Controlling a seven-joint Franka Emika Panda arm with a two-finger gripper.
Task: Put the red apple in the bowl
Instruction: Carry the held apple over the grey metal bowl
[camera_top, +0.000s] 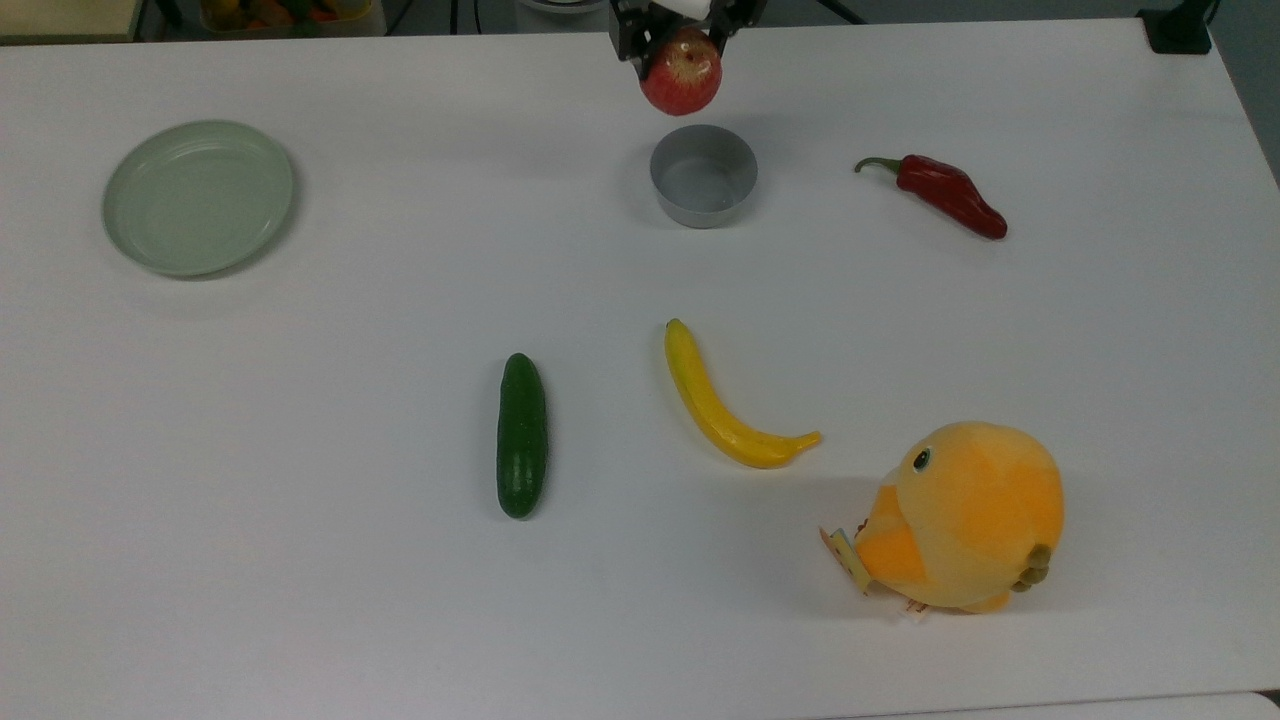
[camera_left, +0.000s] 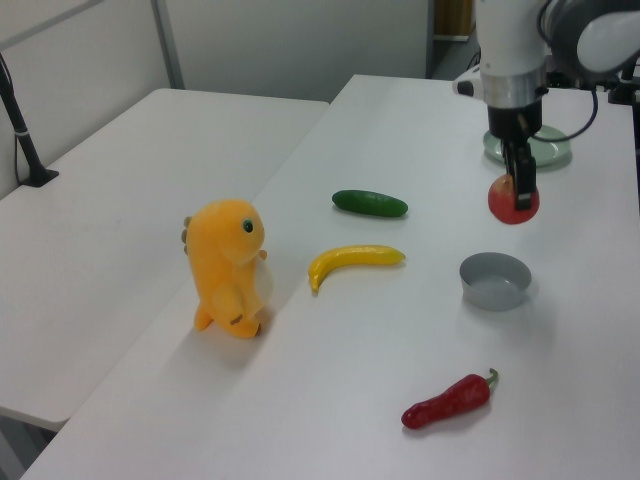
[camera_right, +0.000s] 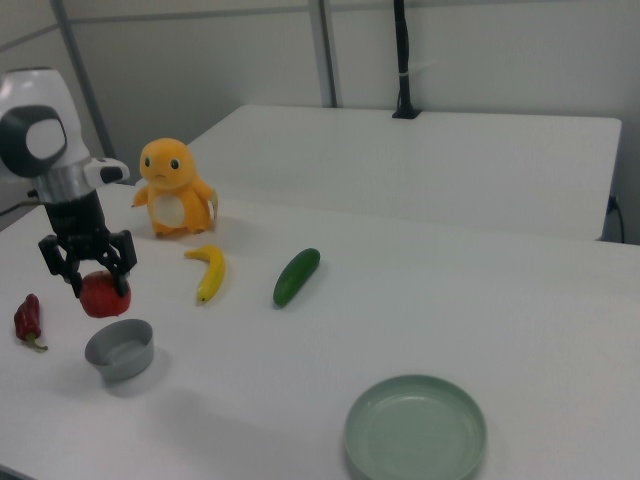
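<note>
Tabletop (camera_top: 300, 560) scene, read left to right in the top view: a pale green plate (camera_top: 198, 196) sits at about nine o'clock from the bowl (camera_top: 703, 175), well apart from it; a cucumber (camera_top: 522, 434) lies at roughly seven o'clock from the bowl, with a banana (camera_top: 725, 402) just beyond it at six o'clock. Above the grey bowl, at its twelve o'clock in the top view, the gripper (camera_top: 681, 50) pinches the red apple (camera_top: 681, 77) between its two fingers, the fruit held in the air clear of the table and close to the bowl's far rim. In the left view the red apple (camera_left: 513, 199) hangs from the gripper (camera_left: 518, 195) above and just beyond the bowl (camera_left: 494, 280); in the right view the red apple (camera_right: 104, 294) hangs over the bowl (camera_right: 119, 349). A chili pepper (camera_top: 940, 193) lies at three o'clock from the bowl, and an orange plush toy (camera_top: 962, 516) stands at about five o'clock, well apart.
</note>
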